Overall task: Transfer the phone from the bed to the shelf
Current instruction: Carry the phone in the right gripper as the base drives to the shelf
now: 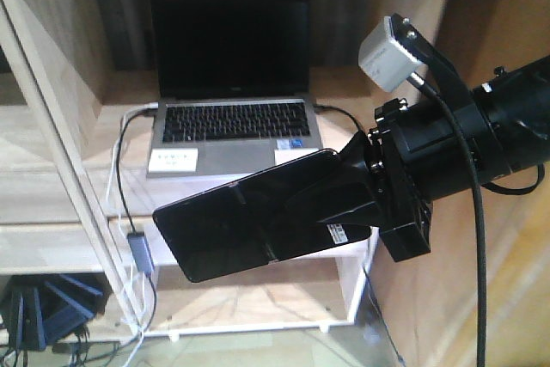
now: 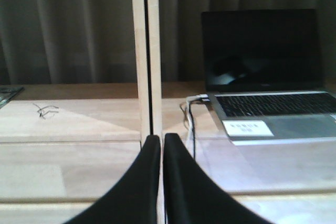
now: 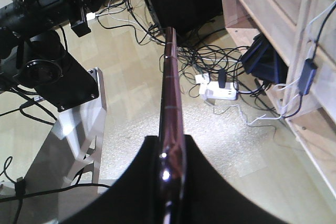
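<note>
Pale wooden shelf [image 1: 51, 126] planks fill the front view, with a grey laptop [image 1: 230, 100] sitting open on one board. At about 5 o'clock from the laptop, the right gripper [image 1: 314, 199] clamps its jaws on the phone [image 1: 232, 229]. The phone hangs above the floor in front of the shelf, its free end pointing toward 8 o'clock. The left gripper [image 2: 161, 142] has its jaws pressed almost together, holding nothing.

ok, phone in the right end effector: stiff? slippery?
Likely stiff: the phone juts well past the right end effector without sagging. Probably slippery: glossy screen, pinched near one end, so it could pivot. Thin edge-on, so probably best laid flat on the shelf.
</note>
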Tool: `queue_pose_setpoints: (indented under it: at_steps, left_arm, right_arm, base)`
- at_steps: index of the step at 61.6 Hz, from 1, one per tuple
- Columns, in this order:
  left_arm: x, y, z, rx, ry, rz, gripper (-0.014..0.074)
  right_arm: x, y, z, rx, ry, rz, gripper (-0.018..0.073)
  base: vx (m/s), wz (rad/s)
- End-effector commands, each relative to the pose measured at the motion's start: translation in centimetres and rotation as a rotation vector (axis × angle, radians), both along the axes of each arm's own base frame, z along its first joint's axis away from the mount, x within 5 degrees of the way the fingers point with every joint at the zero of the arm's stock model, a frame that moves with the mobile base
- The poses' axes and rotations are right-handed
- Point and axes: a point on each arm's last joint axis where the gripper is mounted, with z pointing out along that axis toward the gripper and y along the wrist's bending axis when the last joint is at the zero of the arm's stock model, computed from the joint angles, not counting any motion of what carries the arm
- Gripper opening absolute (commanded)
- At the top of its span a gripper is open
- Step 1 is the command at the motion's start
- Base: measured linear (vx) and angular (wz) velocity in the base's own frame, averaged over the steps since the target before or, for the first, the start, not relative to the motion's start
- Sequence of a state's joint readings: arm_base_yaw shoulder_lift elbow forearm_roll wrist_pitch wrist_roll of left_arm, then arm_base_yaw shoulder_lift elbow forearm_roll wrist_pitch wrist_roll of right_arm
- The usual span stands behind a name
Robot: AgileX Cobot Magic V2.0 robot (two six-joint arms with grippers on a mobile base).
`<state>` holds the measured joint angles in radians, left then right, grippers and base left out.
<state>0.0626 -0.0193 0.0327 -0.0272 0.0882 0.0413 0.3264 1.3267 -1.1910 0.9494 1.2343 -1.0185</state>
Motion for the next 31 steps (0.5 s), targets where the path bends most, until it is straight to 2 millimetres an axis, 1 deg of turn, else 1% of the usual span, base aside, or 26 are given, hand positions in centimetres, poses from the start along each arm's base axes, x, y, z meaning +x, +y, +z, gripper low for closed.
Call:
queue_pose_setpoints:
  at_steps: [1, 12, 31]
  left_arm:
    - [-0.2, -0.03, 1.54, -0.013, -0.106, -0.005, 0.0001]
    - [-0.2, -0.03, 1.54, -0.013, -0.106, -0.005, 0.0001]
    - [-0.2, -0.03, 1.54, -0.013, -0.106, -0.005, 0.0001]
  right_arm:
    - [-1.18, 0.08, 2.0, 0.085, -0.01, 0.044, -0.0002]
    - [-1.18, 0.08, 2.0, 0.085, -0.01, 0.044, -0.0002]
    - [-1.18, 0.08, 2.0, 0.085, -0.01, 0.044, -0.0002]
  base:
    - [0.28, 0.11]
    - [0.27, 0.07]
    - [0.25, -0.01]
